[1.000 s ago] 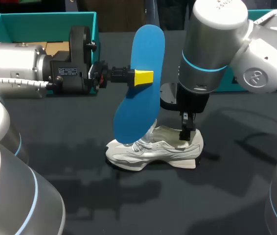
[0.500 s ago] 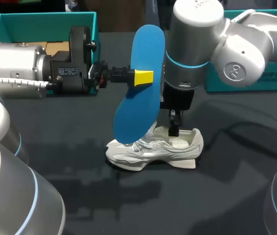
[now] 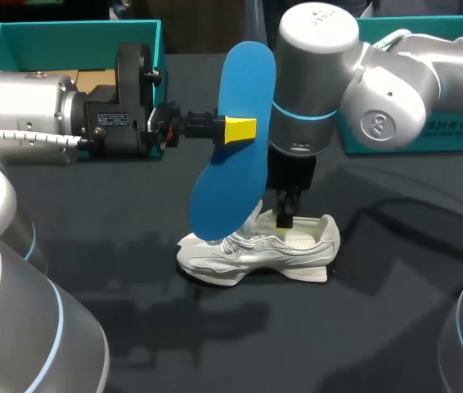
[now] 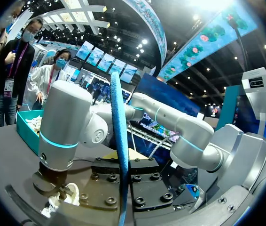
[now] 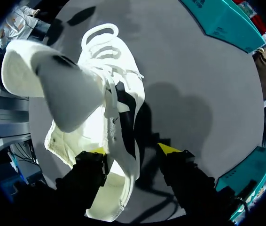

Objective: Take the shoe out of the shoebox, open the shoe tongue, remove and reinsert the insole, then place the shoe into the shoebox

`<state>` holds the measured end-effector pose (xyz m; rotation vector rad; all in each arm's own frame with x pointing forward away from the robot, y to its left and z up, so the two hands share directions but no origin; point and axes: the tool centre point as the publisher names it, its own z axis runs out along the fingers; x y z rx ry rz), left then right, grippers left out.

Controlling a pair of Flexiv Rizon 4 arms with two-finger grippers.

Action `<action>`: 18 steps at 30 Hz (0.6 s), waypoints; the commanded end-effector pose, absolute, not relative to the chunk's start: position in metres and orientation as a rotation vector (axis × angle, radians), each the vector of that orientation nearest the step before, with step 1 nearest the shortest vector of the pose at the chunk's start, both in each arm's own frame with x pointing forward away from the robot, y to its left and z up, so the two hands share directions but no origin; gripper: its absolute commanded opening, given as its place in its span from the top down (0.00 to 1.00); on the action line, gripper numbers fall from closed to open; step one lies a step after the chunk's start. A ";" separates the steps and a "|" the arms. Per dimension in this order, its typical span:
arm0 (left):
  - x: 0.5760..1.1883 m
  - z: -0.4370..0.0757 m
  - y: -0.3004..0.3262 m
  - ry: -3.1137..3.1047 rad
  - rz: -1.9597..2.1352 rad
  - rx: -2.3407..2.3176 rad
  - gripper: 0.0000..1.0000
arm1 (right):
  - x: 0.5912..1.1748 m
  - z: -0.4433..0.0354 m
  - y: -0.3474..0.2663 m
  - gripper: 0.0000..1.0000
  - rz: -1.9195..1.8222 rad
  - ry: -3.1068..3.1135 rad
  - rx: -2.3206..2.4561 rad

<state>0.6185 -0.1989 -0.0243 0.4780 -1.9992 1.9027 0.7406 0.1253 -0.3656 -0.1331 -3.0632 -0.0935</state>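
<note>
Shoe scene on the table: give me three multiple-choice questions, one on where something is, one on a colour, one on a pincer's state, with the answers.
1. Where is the shoe?
A. inside a teal box
B. on the table, under the right pincer
C. held up in the air

2. What colour is the insole?
A. white
B. red
C. blue

3. What state is the left pincer in?
A. shut on the insole
B. open and empty
C. shut on the shoe

Answers:
1 B: the shoe stands on its sole on the dark table, and the open right pincer straddles its side wall.
2 C: the insole is plainly blue.
3 A: the left pincer clamps the insole upright above the shoe.
</note>
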 end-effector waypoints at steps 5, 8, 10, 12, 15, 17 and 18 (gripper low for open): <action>0.619 -0.025 -0.201 -1.998 1.905 0.479 1.00 | 0.741 -0.380 0.132 0.57 -0.080 -3.044 -0.134; 0.619 -0.025 -0.201 -1.998 1.905 0.479 1.00 | 0.740 -0.381 0.133 0.65 -0.071 -3.042 -0.136; 0.619 -0.025 -0.201 -1.998 1.905 0.479 1.00 | 0.739 -0.381 0.133 0.98 -0.063 -3.041 -0.137; 0.619 -0.025 -0.201 -1.998 1.905 0.479 1.00 | 0.737 -0.380 0.134 1.00 -0.057 -3.040 -0.136; 0.619 -0.025 -0.201 -1.998 1.905 0.479 1.00 | 0.735 -0.380 0.134 1.00 -0.055 -3.039 -0.135; 0.619 -0.025 -0.201 -1.998 1.905 0.479 1.00 | 0.734 -0.379 0.134 1.00 -0.051 -3.039 -0.135; 0.619 -0.025 -0.201 -1.998 1.905 0.479 1.00 | 0.733 -0.378 0.134 1.00 -0.051 -3.038 -0.135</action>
